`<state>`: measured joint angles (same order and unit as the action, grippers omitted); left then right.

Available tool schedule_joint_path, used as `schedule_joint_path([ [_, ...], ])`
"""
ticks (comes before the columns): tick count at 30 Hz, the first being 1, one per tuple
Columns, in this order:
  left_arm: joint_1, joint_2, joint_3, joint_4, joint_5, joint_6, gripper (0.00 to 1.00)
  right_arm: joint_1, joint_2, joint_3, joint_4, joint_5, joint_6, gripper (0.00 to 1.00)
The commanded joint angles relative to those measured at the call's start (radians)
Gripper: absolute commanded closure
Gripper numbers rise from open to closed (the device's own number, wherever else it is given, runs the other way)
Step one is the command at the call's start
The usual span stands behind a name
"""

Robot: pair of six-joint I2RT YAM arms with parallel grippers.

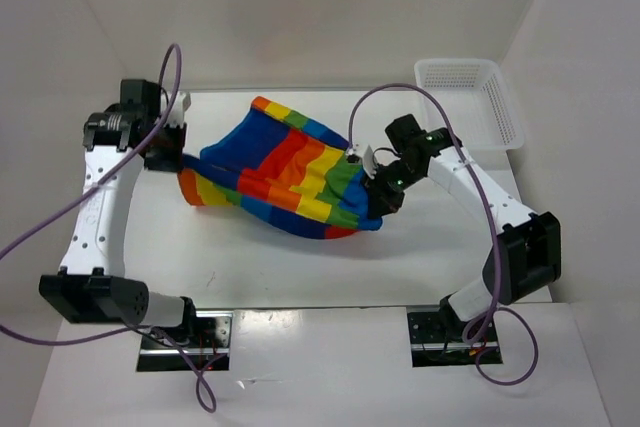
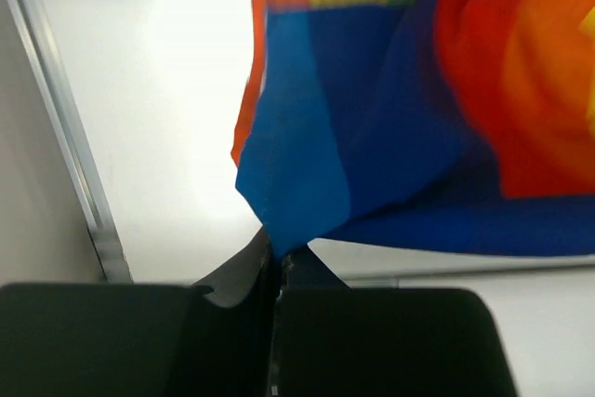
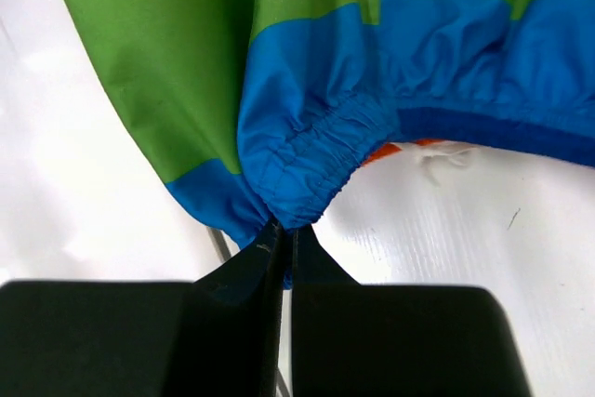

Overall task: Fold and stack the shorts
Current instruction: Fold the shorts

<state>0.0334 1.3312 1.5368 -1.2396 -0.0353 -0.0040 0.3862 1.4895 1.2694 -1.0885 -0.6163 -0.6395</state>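
Note:
The rainbow-striped shorts (image 1: 285, 177) hang stretched between my two grippers above the middle of the white table. My left gripper (image 1: 178, 159) is shut on the shorts' left blue corner; in the left wrist view the blue cloth (image 2: 307, 174) runs down into the closed fingertips (image 2: 279, 253). My right gripper (image 1: 378, 187) is shut on the right end; in the right wrist view the gathered blue elastic waistband (image 3: 316, 151) is pinched between its closed fingertips (image 3: 284, 230). The cloth sags in the middle and its lower edge rests on or near the table.
A white plastic mesh basket (image 1: 470, 102) stands at the back right corner of the table (image 1: 300, 267). White walls enclose the table at the back and both sides. A purple cable loops above each arm.

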Motion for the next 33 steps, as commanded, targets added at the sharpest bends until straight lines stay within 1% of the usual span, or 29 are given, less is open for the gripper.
schedule_joint_path([
  [1, -0.029, 0.13, 0.159, 0.146, -0.003, 0.004, 1.0, 0.005, 0.023, 0.088, -0.143, -0.002, -0.063, 1.0],
  [2, -0.038, 0.17, 0.228, 0.181, -0.029, 0.004, 1.0, 0.005, 0.023, 0.108, -0.133, 0.009, -0.045, 1.0],
  [3, -0.047, 0.253, 0.261, 0.26, -0.041, 0.004, 1.0, -0.01, 0.049, 0.108, -0.123, 0.009, -0.025, 1.0],
  [4, -0.047, 0.297, 0.296, 0.297, -0.057, 0.004, 1.0, -0.053, 0.06, 0.135, -0.108, -0.002, -0.003, 1.0],
  [5, -0.058, 0.392, 0.336, 0.352, -0.08, 0.004, 1.0, -0.085, 0.074, 0.151, -0.088, -0.019, 0.012, 1.0],
  [6, -0.067, 0.446, 0.45, 0.365, -0.08, 0.004, 1.0, -0.124, 0.113, 0.168, -0.073, -0.04, 0.052, 1.0],
  [7, -0.067, 0.503, 0.526, 0.365, -0.08, 0.004, 1.0, -0.166, 0.135, 0.209, -0.053, -0.065, 0.087, 1.0],
  [8, -0.078, 0.619, 0.61, 0.365, -0.089, 0.004, 1.0, -0.26, 0.156, 0.226, -0.025, -0.121, 0.128, 1.0],
  [9, -0.078, 0.678, 0.699, 0.349, -0.089, 0.004, 1.0, -0.308, 0.201, 0.24, 0.045, -0.153, 0.182, 1.0],
  [10, -0.092, 0.738, 0.884, 0.332, -0.089, 0.004, 1.0, -0.349, 0.222, 0.26, 0.082, -0.19, 0.286, 1.0],
  [11, -0.107, 0.857, 0.98, 0.278, -0.089, 0.004, 1.0, -0.386, 0.238, 0.26, 0.119, -0.221, 0.335, 1.0],
  [12, -0.118, 0.917, 1.075, 0.252, -0.098, 0.004, 1.0, -0.433, 0.273, 0.269, 0.172, -0.265, 0.372, 1.0],
  [13, -0.131, 0.974, 1.168, 0.229, -0.098, 0.004, 1.0, -0.447, 0.288, 0.283, 0.192, -0.281, 0.43, 1.0],
  [14, -0.141, 1.076, 1.335, 0.192, -0.112, 0.004, 1.0, -0.448, 0.302, 0.283, 0.209, -0.281, 0.451, 1.0],
  [15, -0.15, 1.12, 1.402, 0.181, -0.123, 0.004, 1.0, -0.448, 0.317, 0.294, 0.219, -0.281, 0.463, 1.0],
  [18, -0.176, 1.247, 1.525, 0.172, -0.144, 0.004, 1.0, -0.448, 0.38, 0.306, 0.242, -0.272, 0.503, 1.0],
  [20, -0.176, 1.29, 1.525, 0.202, -0.144, 0.004, 1.0, -0.448, 0.42, 0.329, 0.28, -0.238, 0.561, 0.98],
  [21, -0.176, 1.3, 1.516, 0.221, -0.144, 0.004, 1.0, -0.448, 0.434, 0.341, 0.28, -0.228, 0.561, 0.95],
  [22, -0.176, 1.3, 1.505, 0.241, -0.144, 0.004, 1.0, -0.448, 0.446, 0.373, 0.295, -0.199, 0.586, 0.79],
  [23, -0.176, 1.313, 1.479, 0.282, -0.144, 0.004, 0.99, -0.448, 0.468, 0.393, 0.329, -0.185, 0.612, 0.73],
  [24, -0.176, 1.327, 1.47, 0.302, -0.144, 0.004, 0.96, -0.448, 0.48, 0.418, 0.343, -0.184, 0.639, 0.65],
  [25, -0.176, 1.327, 1.47, 0.318, -0.144, 0.004, 0.94, -0.448, 0.489, 0.483, 0.357, -0.157, 0.653, 0.4],
  [26, -0.176, 1.342, 1.47, 0.337, -0.144, 0.004, 0.88, -0.448, 0.503, 0.523, 0.383, -0.14, 0.669, 0.37],
  [27, -0.176, 1.358, 1.47, 0.347, -0.144, 0.004, 0.73, -0.448, 0.503, 0.568, 0.383, -0.119, 0.679, 0.32],
  [28, -0.176, 1.378, 1.47, 0.362, -0.144, 0.004, 0.68, -0.448, 0.514, 0.663, 0.394, -0.059, 0.679, 0.18],
  [29, -0.176, 1.387, 1.479, 0.371, -0.144, 0.004, 0.62, -0.448, 0.514, 0.707, 0.394, -0.027, 0.679, 0.16],
  [30, -0.176, 1.399, 1.505, 0.371, -0.144, 0.004, 0.53, -0.448, 0.525, 0.791, 0.404, 0.005, 0.654, 0.16],
  [31, -0.176, 1.425, 1.525, 0.387, -0.144, 0.004, 0.33, -0.448, 0.525, 0.818, 0.404, 0.035, 0.644, 0.16],
  [33, -0.176, 1.448, 1.58, 0.397, -0.173, 0.004, 0.21, -0.432, 0.49, 0.847, 0.417, 0.096, 0.626, 0.24],
])
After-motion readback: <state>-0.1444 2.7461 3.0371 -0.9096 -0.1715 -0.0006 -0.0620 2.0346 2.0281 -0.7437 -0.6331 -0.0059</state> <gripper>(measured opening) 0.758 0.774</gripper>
